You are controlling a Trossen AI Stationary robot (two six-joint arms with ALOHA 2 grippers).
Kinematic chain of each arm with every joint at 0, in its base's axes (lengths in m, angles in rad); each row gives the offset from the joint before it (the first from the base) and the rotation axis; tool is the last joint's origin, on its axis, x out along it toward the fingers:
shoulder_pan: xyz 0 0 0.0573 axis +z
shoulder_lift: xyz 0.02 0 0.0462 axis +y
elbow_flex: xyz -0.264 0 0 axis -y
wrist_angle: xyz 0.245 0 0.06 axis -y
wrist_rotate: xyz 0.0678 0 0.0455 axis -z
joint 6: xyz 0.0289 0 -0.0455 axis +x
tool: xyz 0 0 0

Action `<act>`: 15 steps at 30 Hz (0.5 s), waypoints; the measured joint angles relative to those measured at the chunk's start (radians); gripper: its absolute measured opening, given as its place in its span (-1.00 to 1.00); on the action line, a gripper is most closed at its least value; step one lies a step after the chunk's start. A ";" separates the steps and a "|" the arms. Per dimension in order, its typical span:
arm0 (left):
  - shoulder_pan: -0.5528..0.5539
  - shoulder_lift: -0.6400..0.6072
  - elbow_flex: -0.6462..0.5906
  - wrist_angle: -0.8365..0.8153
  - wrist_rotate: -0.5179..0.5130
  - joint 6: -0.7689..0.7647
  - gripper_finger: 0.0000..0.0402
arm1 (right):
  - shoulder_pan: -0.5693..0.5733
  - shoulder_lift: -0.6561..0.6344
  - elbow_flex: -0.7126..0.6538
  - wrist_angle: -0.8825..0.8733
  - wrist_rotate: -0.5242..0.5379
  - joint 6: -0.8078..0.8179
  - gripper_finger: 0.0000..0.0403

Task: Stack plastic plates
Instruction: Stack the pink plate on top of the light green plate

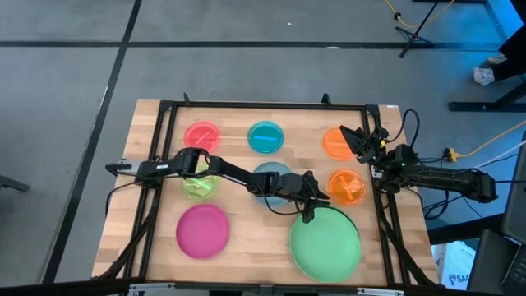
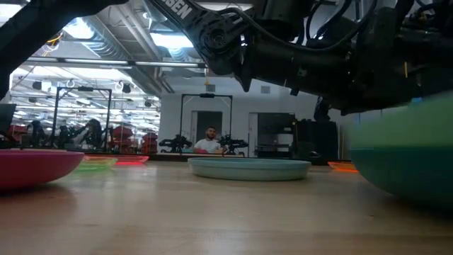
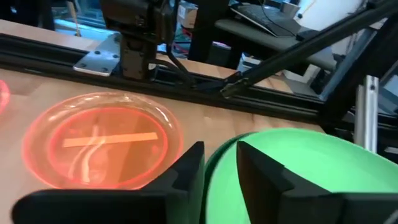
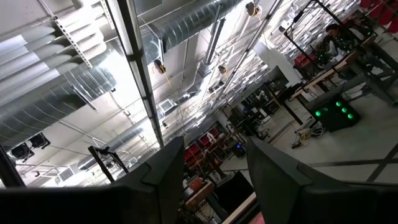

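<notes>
My left gripper (image 1: 311, 207) reaches across the table to the far left rim of the large mint green plate (image 1: 326, 242) and is opening there. A darker green edge shows beneath that plate (image 2: 407, 166). An orange plate (image 3: 102, 140) lies just beyond the fingers. On the table lie the grey-blue plate (image 1: 271, 177), lime plate (image 1: 200, 186), magenta plate (image 1: 203, 230), pink plate (image 1: 201, 134), teal plate (image 1: 265, 137) and two orange plates (image 1: 346, 187) (image 1: 335, 142). My right gripper (image 1: 352, 140) is open, empty and tipped upward above the far orange plate. My left gripper is releasing the mint green plate's rim (image 3: 217, 163), one finger (image 3: 264, 177) over the plate's inside and the other finger (image 3: 186, 171) outside it. The fingers slant down from the table's left side. The plate is at least partly lifted off the table.
The left arm (image 1: 230, 173) stretches over the lime and grey-blue plates. A black frame (image 1: 263, 105) runs around the wooden table. Bare wood lies between the magenta and mint plates (image 1: 259, 238). A person (image 2: 210, 142) sits in the room beyond the table.
</notes>
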 joint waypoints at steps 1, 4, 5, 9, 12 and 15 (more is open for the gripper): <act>0.000 0.000 0.000 -0.004 0.011 0.000 -0.53 | 0.000 0.000 0.000 0.000 -0.002 0.000 -0.17; 0.000 -0.010 -0.001 -0.047 0.039 0.008 -0.49 | 0.000 0.000 0.000 -0.007 -0.008 0.000 -0.17; 0.000 -0.022 -0.002 -0.081 0.051 0.014 -0.49 | 0.000 0.000 0.000 -0.016 -0.008 -0.001 -0.17; 0.000 -0.080 -0.002 -0.210 0.067 0.033 -0.48 | 0.000 0.000 0.000 -0.047 -0.008 -0.040 -0.17; -0.001 -0.125 -0.002 -0.341 0.066 0.073 -0.49 | 0.001 0.000 0.000 -0.082 -0.009 -0.058 -0.17; -0.013 -0.167 -0.008 -0.424 0.026 0.119 -0.50 | 0.001 0.000 0.000 -0.117 -0.008 -0.091 -0.17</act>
